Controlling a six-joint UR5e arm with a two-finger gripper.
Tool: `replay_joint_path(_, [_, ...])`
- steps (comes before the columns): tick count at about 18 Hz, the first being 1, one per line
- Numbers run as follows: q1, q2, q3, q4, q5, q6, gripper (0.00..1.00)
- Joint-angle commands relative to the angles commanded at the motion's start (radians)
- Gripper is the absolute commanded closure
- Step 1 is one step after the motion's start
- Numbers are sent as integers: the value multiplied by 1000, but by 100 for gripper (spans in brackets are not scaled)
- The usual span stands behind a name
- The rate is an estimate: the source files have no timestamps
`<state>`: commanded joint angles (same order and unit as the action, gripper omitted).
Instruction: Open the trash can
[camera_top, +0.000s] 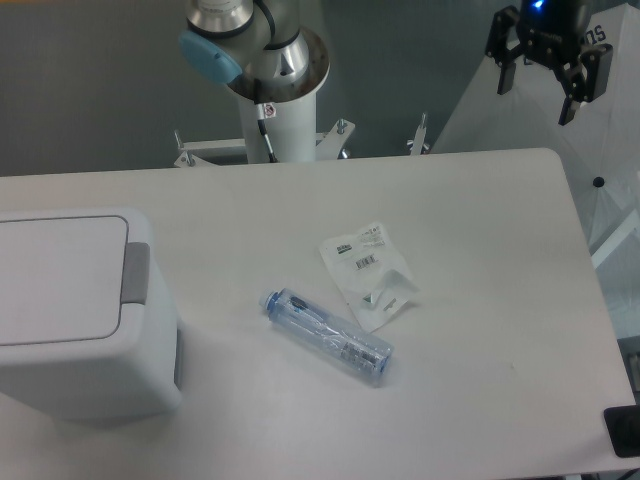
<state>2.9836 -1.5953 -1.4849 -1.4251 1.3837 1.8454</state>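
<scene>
The trash can (80, 310) is a large white boxy bin at the left edge of the table, its flat lid down and a grey rectangular tab (135, 288) on its right side. My gripper (540, 88) is black, high at the top right beyond the table's far right corner, far from the bin. Its fingers are spread apart and hold nothing.
A clear blue-tinted plastic bottle (328, 336) lies on its side in the middle of the white table (480, 200). A small clear plastic bag with a label (368, 274) lies just beyond it. The arm's white base column (280, 120) stands at the far edge.
</scene>
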Motion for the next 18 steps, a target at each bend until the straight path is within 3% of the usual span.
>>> replay_joint_path(14, [-81,-6,14,2,-34,-251,0])
replay_joint_path(18, [-112,-6,6,57,-84,-414,0])
